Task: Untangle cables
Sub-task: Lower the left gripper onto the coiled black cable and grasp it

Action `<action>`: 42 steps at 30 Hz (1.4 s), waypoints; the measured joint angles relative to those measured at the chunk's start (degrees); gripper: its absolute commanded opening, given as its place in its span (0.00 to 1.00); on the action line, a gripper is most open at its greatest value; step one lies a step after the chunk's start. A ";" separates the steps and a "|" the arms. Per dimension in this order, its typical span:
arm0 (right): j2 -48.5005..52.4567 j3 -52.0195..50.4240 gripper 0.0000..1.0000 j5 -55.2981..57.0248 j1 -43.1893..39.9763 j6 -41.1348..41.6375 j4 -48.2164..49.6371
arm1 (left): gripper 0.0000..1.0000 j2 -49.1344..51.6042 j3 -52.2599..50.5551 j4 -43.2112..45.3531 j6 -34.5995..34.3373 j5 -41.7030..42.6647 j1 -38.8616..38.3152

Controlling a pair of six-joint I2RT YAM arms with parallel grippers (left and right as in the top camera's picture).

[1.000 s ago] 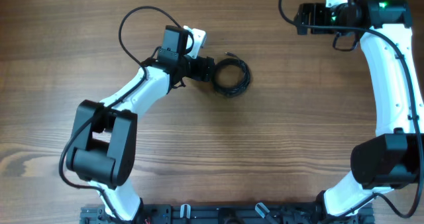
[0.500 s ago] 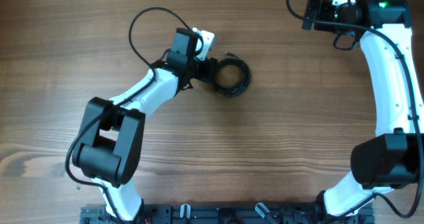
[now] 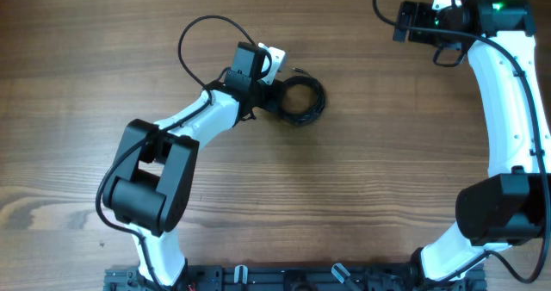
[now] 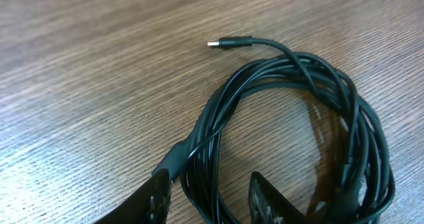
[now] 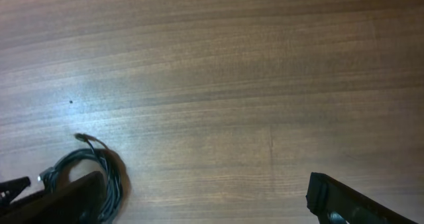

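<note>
**Overhead view: left jaws straddle a coiled bundle of cables**

Two white and black robot arms reach over a wooden tabletop. The cables lie as one small black coil of thin looping strands, flat on the wood toward the far edge and a little right of its middle. One small plug end pokes out of the coil toward the far edge.

The left arm stretches out to the coil's left side. From its wrist camera, the left jaws are partly closed, with several strands of the cables passing between the two fingers. The plug end lies bare on the wood beyond.

The right arm is up by the far right corner, well apart from the coil. The right jaws are spread wide with nothing between them.
</note>
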 measured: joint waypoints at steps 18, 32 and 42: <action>0.00 0.00 1.00 0.00 0.00 0.00 -0.24 | 0.20 2.82 0.00 0.63 -0.26 -0.22 -2.23; 0.00 0.00 1.00 0.02 0.00 -0.02 -0.28 | 0.04 2.82 0.00 1.11 -0.22 -0.26 -2.89; 0.00 0.00 1.00 0.00 0.00 0.00 -1.16 | 0.04 2.82 1.36 0.50 -0.50 -1.27 -2.78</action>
